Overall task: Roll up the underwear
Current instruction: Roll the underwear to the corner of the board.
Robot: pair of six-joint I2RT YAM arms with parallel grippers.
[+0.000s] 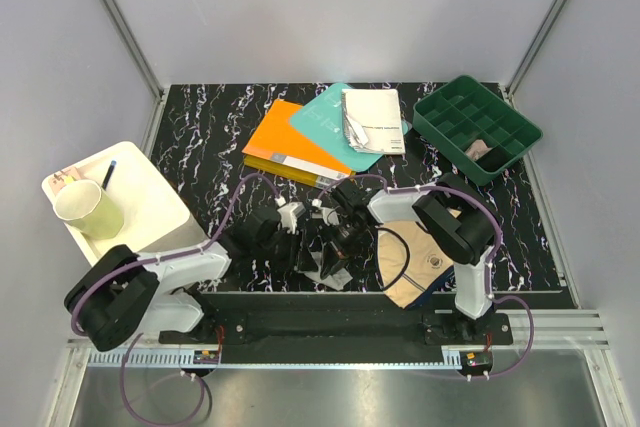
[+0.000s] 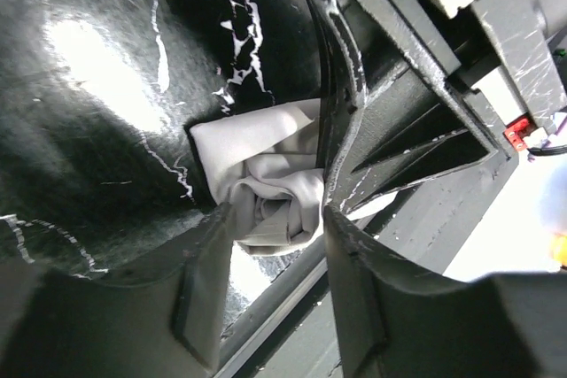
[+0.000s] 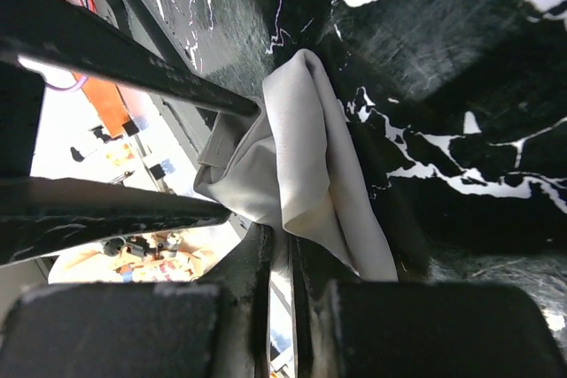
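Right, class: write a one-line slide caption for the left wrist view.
Left gripper straddles the half-rolled grey underwear on the black marble-patterned table, right gripper alongside.

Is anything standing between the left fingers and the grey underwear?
Nothing visible. The grey underwear, bunched into a partial roll, sits right at the left fingers. The right gripper is pinching the same fabric.

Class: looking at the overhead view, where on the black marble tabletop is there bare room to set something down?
Bare: between the white tray and orange book; right edge below the green compartment bin. Crowded: front centre, around the grey underwear and beige underwear.
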